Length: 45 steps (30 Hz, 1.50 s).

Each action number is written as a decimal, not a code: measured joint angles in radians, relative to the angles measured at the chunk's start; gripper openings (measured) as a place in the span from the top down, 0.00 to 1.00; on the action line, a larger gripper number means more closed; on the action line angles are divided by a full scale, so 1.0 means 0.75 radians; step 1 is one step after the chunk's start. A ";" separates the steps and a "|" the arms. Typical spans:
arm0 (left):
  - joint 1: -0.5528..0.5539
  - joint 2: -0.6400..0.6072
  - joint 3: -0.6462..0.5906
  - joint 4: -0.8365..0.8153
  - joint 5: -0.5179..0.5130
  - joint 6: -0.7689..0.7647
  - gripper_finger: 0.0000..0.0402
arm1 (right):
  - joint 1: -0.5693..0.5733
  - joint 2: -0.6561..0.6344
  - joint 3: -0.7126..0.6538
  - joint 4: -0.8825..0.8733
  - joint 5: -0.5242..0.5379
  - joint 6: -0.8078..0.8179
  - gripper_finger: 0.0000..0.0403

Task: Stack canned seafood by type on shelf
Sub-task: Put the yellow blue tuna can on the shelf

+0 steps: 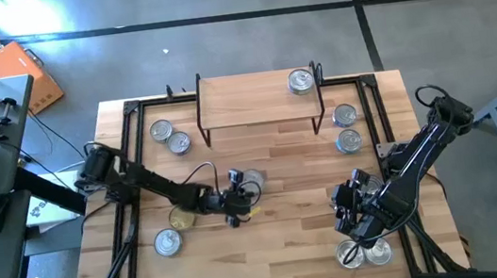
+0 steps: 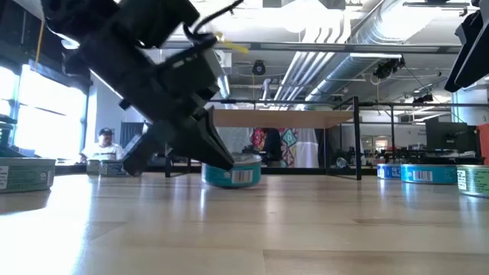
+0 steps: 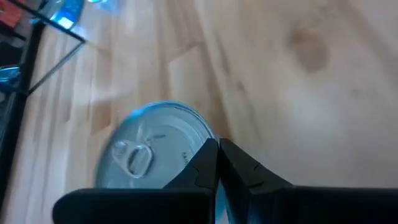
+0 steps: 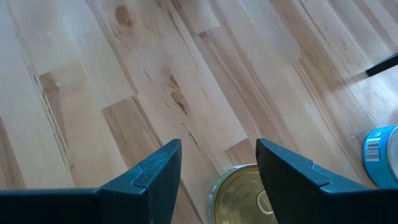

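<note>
**Left jaws shut beside centre tin; shelf holds one tin**

We begin at the desk's (image 1: 274, 269) left. Two silver tins (image 1: 170, 136) sit just left of the shelf (image 1: 253, 96), a gold tin (image 1: 182, 218) lies by the left arm, and one more silver tin (image 1: 167, 242) lies nearer the front edge.

The left gripper (image 1: 237, 202) is low at mid-desk, its jaws closed tip to tip on nothing. In the wrist view they meet at the rim of a silver tin (image 3: 155, 149), beside it and not around it. We judge this a nudge or a missed approach; to lift the tin the jaws must open first.

The shelf stands at the back centre. It carries a single silver tin (image 1: 299, 81) near its right end, so sorting has barely begun.

Two blue-labelled tins (image 1: 346, 127) wait right of the shelf. The right gripper (image 1: 347, 205) hangs at the front right with jaws well apart and empty, above a gold-topped tin (image 4: 245, 196) that shows between them. Two tins (image 1: 362, 254) sit at the front edge there.
</note>
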 joint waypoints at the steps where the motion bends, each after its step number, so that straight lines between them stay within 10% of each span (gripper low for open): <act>1: -0.010 -0.013 -0.001 -0.001 0.002 -0.001 1.00 | 0.000 0.000 0.000 0.000 0.001 0.000 0.51; 36: -0.169 -0.125 0.005 0.093 -0.062 -0.033 1.00 | -0.017 0.000 0.000 0.007 0.090 -0.113 0.51; 45: -0.192 -0.125 0.257 -0.106 -0.112 0.037 1.00 | -0.031 0.000 0.000 -0.005 0.090 -0.115 0.51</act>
